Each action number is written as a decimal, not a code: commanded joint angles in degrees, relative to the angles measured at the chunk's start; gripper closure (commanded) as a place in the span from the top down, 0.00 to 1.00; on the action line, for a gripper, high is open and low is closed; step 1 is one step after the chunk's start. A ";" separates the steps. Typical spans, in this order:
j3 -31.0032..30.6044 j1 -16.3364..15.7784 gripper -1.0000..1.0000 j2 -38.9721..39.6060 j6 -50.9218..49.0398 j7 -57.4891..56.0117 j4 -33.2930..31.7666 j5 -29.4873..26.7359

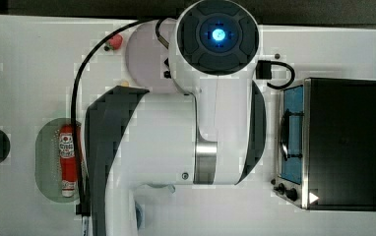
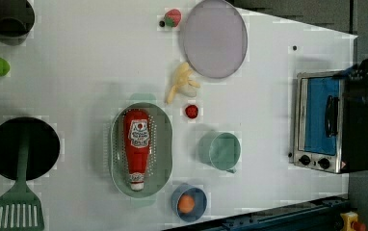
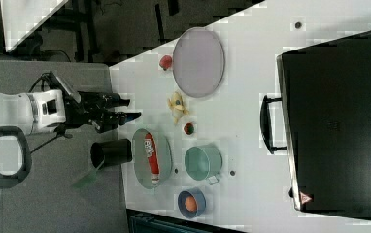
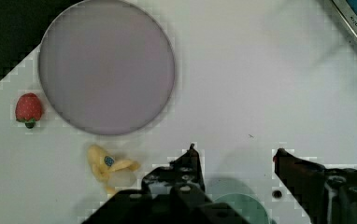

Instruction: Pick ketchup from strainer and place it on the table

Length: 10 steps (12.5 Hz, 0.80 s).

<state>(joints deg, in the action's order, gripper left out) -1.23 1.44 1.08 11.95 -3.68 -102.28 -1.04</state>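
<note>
The red ketchup (image 2: pixel 138 144) bottle lies lengthwise in the pale green strainer (image 2: pixel 164 144), its white cap toward the left view's bottom. The top view has the ketchup (image 1: pixel 68 160) in the strainer (image 1: pixel 46 162) beside my arm's dark cable. The right view shows the ketchup (image 3: pixel 151 158), the strainer (image 3: pixel 163 160) and my gripper (image 3: pixel 131 108) open, raised clear of the white table (image 2: pixel 85 72). In the wrist view the gripper (image 4: pixel 236 150) is open and holds nothing, over bare table near the green mug (image 4: pixel 242 207).
Around the strainer stand a green mug (image 2: pixel 223 150), a blue bowl with an orange (image 2: pixel 188 203), a small strawberry (image 2: pixel 191 111), a banana (image 2: pixel 182 83), a lilac plate (image 2: pixel 213 38), a black pan with a green spatula (image 2: pixel 23 147) and a toaster oven (image 2: pixel 324 122).
</note>
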 commanded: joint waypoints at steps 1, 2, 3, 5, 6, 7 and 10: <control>-3.67 5.90 0.79 -16.07 -10.54 4.67 -6.15 -0.83; -4.04 5.75 0.90 -15.97 -10.53 4.67 -6.15 -0.91; -4.78 5.45 1.00 -15.79 -10.52 4.67 -6.14 -0.97; -7.28 4.50 1.00 -15.16 -10.33 4.67 -6.15 -0.97; -9.02 3.94 1.00 -14.68 -9.49 4.67 -6.14 -0.97; -11.01 3.36 1.00 -14.16 -8.12 4.67 -6.14 -0.97; -17.96 2.17 1.00 -12.16 -2.59 4.75 -6.16 -0.96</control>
<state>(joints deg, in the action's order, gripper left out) -17.22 4.81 -12.46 9.04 -1.55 -107.09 -2.06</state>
